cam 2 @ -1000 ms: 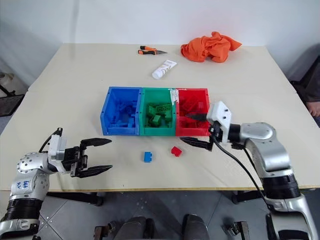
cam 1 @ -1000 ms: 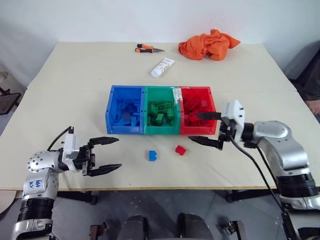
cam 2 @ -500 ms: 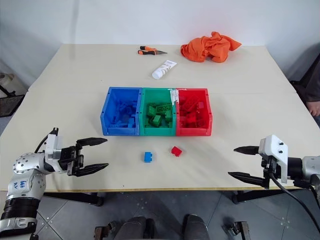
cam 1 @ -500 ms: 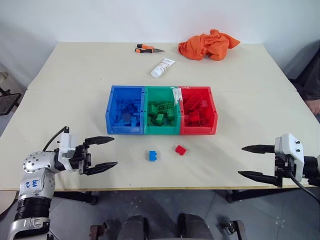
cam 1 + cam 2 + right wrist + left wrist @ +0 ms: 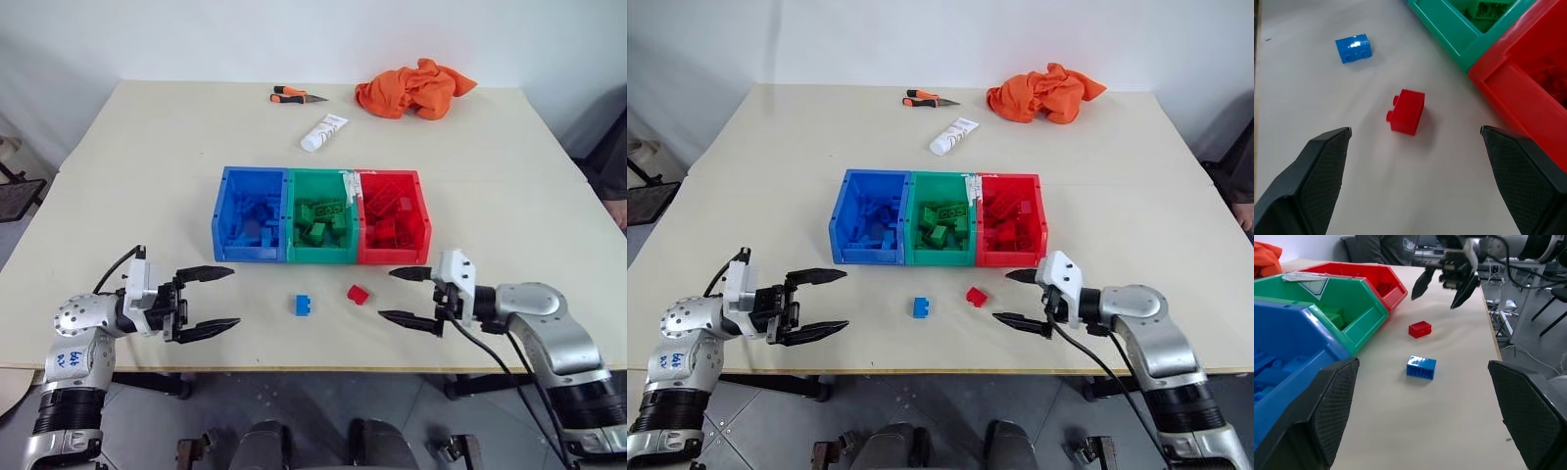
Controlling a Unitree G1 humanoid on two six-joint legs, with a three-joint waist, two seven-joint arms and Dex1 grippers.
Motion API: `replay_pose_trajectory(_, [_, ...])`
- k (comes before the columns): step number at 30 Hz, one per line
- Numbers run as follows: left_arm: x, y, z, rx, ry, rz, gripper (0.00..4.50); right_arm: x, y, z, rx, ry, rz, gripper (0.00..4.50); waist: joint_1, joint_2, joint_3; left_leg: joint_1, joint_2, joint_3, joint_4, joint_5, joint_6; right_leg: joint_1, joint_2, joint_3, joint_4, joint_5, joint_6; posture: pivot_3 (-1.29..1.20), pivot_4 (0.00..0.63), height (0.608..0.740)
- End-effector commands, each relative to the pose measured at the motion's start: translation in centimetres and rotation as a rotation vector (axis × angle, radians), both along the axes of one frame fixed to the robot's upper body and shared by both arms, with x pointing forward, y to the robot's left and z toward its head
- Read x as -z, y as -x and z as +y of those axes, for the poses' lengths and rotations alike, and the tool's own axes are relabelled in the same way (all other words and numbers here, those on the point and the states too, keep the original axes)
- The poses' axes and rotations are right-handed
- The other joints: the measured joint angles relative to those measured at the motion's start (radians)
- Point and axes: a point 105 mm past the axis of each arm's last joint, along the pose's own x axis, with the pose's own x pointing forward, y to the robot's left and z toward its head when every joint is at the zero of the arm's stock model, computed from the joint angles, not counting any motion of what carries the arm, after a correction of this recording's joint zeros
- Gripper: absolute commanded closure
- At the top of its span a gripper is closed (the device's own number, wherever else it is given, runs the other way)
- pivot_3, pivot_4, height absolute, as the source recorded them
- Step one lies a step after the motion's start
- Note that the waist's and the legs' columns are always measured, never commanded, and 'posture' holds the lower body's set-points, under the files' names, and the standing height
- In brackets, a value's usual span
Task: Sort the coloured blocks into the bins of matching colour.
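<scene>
Item 1, bench (image 5: 127,166): pale cream top, wide and mostly bare. I see open room on both flanks of the bins and along the near edge.

Item 2, bins: three joined open-top plastic boxes in a row at mid-bench: blue plastic bin (image 5: 251,225), green plastic bin (image 5: 321,227), red plastic bin (image 5: 392,228). Each already holds a heap of studded bricks of its own colour. I judge the sort nearly finished.

Item 3, loose stock: two pieces left on the bench, in front of the bins and apart from each other. Small blue studded plastic brick (image 5: 304,305), in front of the green bin. Small red studded plastic brick (image 5: 358,293), near the seam of green and red bins.

Item 4, right gripper (image 5: 409,297): fingers spread wide, nothing between them, low over the bench just beside the red brick and aimed at it. I reckon red goes next, a short lift over the red bin's front wall.

Item 5, left gripper (image 5: 217,299): fingers wide apart, empty, near the front edge, well apart from the blue brick, with bare bench between.

Item 6, clutter at the far side: crumpled orange cloth (image 5: 416,86), white plastic tube (image 5: 322,131), orange-handled pliers (image 5: 294,95). All well clear of my working lane.

Caution: both loose bricks lie towards the near edge; the bin walls close off the far side.
</scene>
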Motion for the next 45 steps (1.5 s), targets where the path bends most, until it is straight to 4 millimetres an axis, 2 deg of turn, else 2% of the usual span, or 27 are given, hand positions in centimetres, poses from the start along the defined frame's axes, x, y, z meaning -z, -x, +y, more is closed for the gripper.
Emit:
replay_pose_trajectory(1, [-0.7, 0.4, 0.0, 0.003, 0.019, -0.026, 0.00, 0.4, -0.7, 0.7, -0.014, -0.001, -0.021, 0.07, -0.002, 0.000, 0.000, 0.000, 0.000, 0.000, 0.000, 0.000, 0.000, 0.000, 0.000, 0.000, 0.000, 0.000, 0.000, 0.00, 0.150, 0.740])
replay_pose_trajectory(11, [-0.7, 0.5, 0.2, -0.014, 0.017, -0.026, 0.00, 2.2, -1.9, 3.2, -0.055, -0.001, -0.016, 0.07, -0.003, 0.000, 0.000, 0.000, 0.000, 0.000, 0.000, 0.000, 0.000, -0.001, 0.001, 0.000, 0.001, 0.000, 0.000, 0.00, 0.150, 0.740])
replay_pose_trajectory(14, [-0.7, 0.5, 0.2, -0.017, 0.019, -0.029, 0.00, 2.6, -2.0, 3.7, -0.058, 0.014, -0.021, 0.66, -0.003, 0.000, 0.000, 0.000, 0.000, 0.000, 0.000, 0.000, 0.000, -0.001, 0.001, 0.000, 0.001, 0.000, 0.000, 0.00, 0.150, 0.740])
replay_pose_trajectory(19, [-0.7, 0.6, 0.2, -0.023, 0.020, -0.029, 0.00, 2.3, -1.7, 3.4, -0.058, 0.018, -0.051, 2.24, -0.003, 0.000, 0.000, 0.000, 0.000, 0.000, 0.000, 0.000, 0.000, -0.001, 0.001, 0.000, 0.001, 0.000, 0.000, 0.00, 0.150, 0.740])
replay_pose_trajectory(23, [-0.6, 0.6, 0.2, -0.022, 0.021, -0.028, 0.00, 0.8, -1.7, 3.0, -0.048, 0.010, -0.097, 3.57, -0.002, 0.000, 0.000, 0.000, 0.000, 0.000, 0.000, 0.000, 0.000, -0.001, 0.001, 0.000, 0.001, 0.000, 0.000, 0.00, 0.150, 0.740])
replay_pose_trajectory(24, [-0.6, 0.7, 0.2, -0.022, 0.021, -0.027, 0.00, 0.5, -1.7, 2.9, -0.043, 0.009, -0.105, 3.62, -0.002, 0.000, 0.000, 0.000, 0.000, 0.000, 0.000, 0.000, 0.000, -0.001, 0.001, 0.000, 0.001, 0.000, 0.000, 0.00, 0.150, 0.740])
replay_pose_trajectory(28, [-0.6, 0.6, 0.2, -0.023, 0.023, -0.030, 0.00, -3.9, -2.3, 2.0, 0.024, -0.058, -0.189, 3.62, -0.002, 0.001, 0.000, 0.000, 0.000, 0.000, 0.000, 0.000, 0.000, -0.001, 0.000, 0.000, 0.001, 0.000, 0.000, 0.00, 0.150, 0.740])
replay_pose_trajectory(30, [-0.6, 0.6, 0.3, -0.024, 0.024, -0.032, 0.00, -6.6, -3.4, 1.1, 0.094, -0.099, -0.242, 3.62, -0.002, 0.001, 0.000, 0.000, 0.000, 0.000, 0.000, 0.000, 0.000, -0.001, 0.000, 0.000, 0.001, 0.000, 0.000, 0.00, 0.150, 0.740])
replay_pose_trajectory(32, [-0.6, 0.6, 0.3, -0.025, 0.024, -0.033, 0.00, -8.5, -4.5, 0.2, 0.153, -0.119, -0.277, 3.62, -0.004, 0.001, 0.000, 0.000, 0.000, 0.000, 0.000, 0.000, 0.000, -0.001, 0.000, 0.000, 0.001, 0.000, 0.000, 0.00, 0.150, 0.740])
replay_pose_trajectory(34, [-0.6, 0.5, 0.3, -0.025, 0.025, -0.033, 0.00, -9.4, -5.9, -0.6, 0.210, -0.117, -0.283, 3.62, -0.004, 0.001, 0.000, 0.000, 0.001, 0.000, -0.001, 0.000, 0.000, -0.001, 0.001, 0.000, 0.001, 0.000, 0.000, 0.00, 0.150, 0.740])
replay_pose_trajectory(38, [-0.5, 0.3, -0.1, -0.018, 0.030, -0.037, 0.00, -9.7, -7.7, -1.3, 0.252, -0.092, -0.298, 3.62, -0.002, 0.000, 0.000, 0.000, 0.000, 0.000, -0.001, 0.000, 0.000, -0.001, 0.000, 0.000, 0.002, 0.000, 0.000, 0.00, 0.150, 0.740])
replay_pose_trajectory(41, [-0.5, 0.2, -0.3, -0.012, 0.034, -0.042, 0.00, -9.7, -8.7, -1.4, 0.268, -0.080, -0.302, 2.64, -0.003, 0.001, 0.000, 0.000, 0.000, 0.000, -0.001, 0.000, 0.000, -0.001, 0.000, 0.000, 0.002, 0.000, 0.000, 0.00, 0.150, 0.740])
replay_pose_trajectory(45, [-0.6, 0.1, -0.4, -0.009, 0.035, -0.047, 0.00, -10.8, -9.2, -0.9, 0.245, -0.083, -0.346, 1.28, -0.009, 0.001, 0.000, 0.000, 0.000, 0.002, -0.001, 0.000, 0.000, -0.002, 0.000, 0.001, 0.002, 0.000, 0.000, 0.00, 0.150, 0.740])
